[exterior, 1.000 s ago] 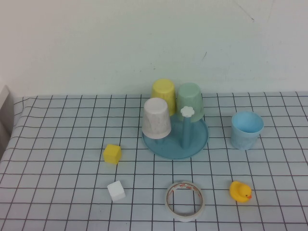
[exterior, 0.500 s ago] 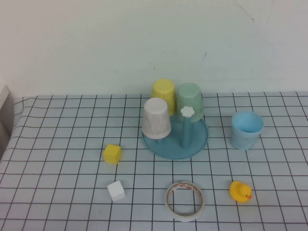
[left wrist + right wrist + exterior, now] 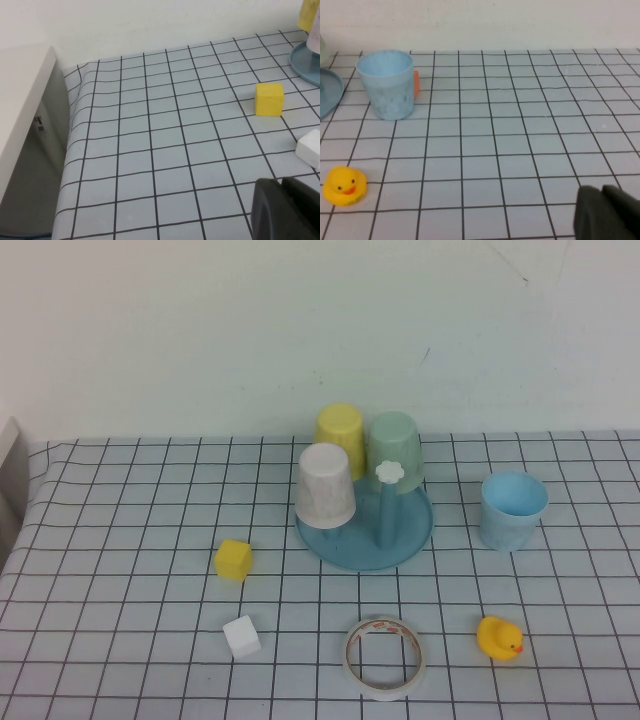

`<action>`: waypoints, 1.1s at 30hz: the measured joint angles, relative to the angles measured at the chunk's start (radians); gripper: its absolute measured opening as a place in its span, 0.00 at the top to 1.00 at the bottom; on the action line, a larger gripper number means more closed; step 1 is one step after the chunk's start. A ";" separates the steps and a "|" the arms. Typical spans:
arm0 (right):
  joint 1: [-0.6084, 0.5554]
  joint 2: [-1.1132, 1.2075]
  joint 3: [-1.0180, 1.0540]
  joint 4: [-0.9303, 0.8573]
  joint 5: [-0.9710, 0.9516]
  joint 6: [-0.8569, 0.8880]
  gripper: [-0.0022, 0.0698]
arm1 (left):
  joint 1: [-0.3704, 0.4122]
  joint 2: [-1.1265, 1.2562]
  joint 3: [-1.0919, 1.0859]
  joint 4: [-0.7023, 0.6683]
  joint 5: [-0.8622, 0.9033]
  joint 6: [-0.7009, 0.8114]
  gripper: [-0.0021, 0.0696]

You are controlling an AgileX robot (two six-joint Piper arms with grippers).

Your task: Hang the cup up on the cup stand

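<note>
While neither arm appears in the high view, each wrist view shows a dark part of its own gripper at the frame edge: the left gripper sits above the grid-patterned tablecloth near its left front, the right gripper above the cloth at the right front. Both claws are together.

The light blue speckled plastic cup stands upright, mouth up, on the cloth just right of the round teal-blue cup stand, apart from it. An orange patch shows behind the cup in the right wrist view; its nature cannot be told.

On the stand, three cups sit inverted: a white speckled cup, a yellow cup and a pale mint-green cup. One blue peg with a white flower knob stands bare.

Also on the cloth: a yellow cube, a white cube, a roll of tape and a yellow rubber duck.
</note>
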 joint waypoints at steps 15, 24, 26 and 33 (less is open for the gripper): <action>0.000 0.000 0.009 0.011 -0.450 0.004 0.95 | 0.000 0.000 0.002 0.004 -0.254 0.000 0.97; 0.000 0.000 0.009 0.011 -0.812 0.039 0.95 | 0.000 0.000 0.002 0.004 -0.805 0.000 0.97; 0.000 0.000 0.009 0.013 -0.845 0.063 0.95 | 0.000 0.000 0.002 0.004 -0.860 0.000 0.97; 0.000 0.000 0.009 0.018 -0.768 0.131 0.95 | 0.000 0.000 0.002 0.004 -0.958 0.000 0.97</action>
